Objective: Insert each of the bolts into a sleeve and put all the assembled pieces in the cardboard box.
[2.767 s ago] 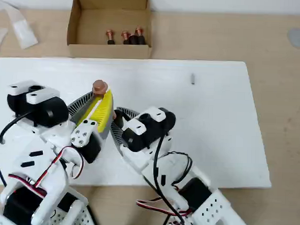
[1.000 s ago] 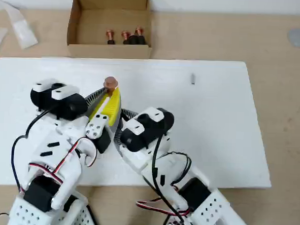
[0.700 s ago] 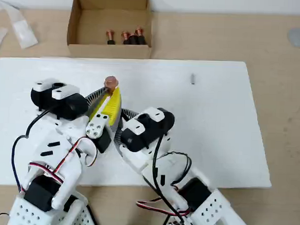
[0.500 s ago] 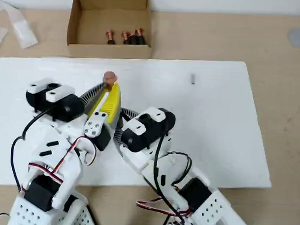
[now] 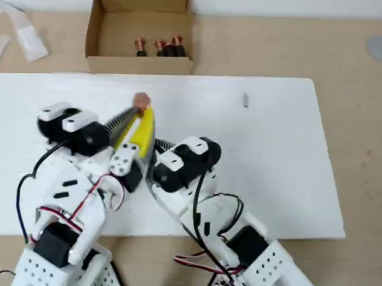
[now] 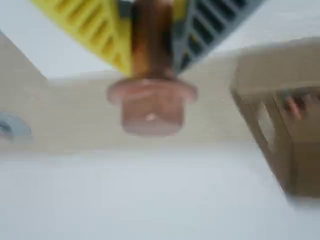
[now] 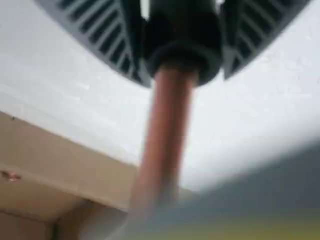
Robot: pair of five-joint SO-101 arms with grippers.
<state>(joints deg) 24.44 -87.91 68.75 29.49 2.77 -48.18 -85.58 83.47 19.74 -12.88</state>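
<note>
**Bolt and sleeve in one line, head pointing at the box**

The left pincer (image 6: pixel 150 35) is closed tight on the bolt (image 6: pixel 151 107). It pinches the thin stem just behind the wide head. The right pincer (image 7: pixel 182 30) is closed on the black sleeve (image 7: pixel 182 37). The bolt's stem goes into the mouth of the sleeve, so the two parts make one straight line, held up over the white board (image 5: pixel 259 158). I cannot tell how deep the stem sits.

Seen from above, the bolt's head points away from the arms, toward the cardboard box (image 5: pixel 138 66). The sleeve end points back toward the right arm. The box sits just past the far edge of the board, near the bolt's head. The left pincer is the closer one to it. I think one pincer must let go before the piece can be carried over.

The bolt is copper-coloured with a wide round head. The sleeve is a short dark tube. Four finished pieces (image 5: pixel 160 48) lie side by side in the box.
</note>
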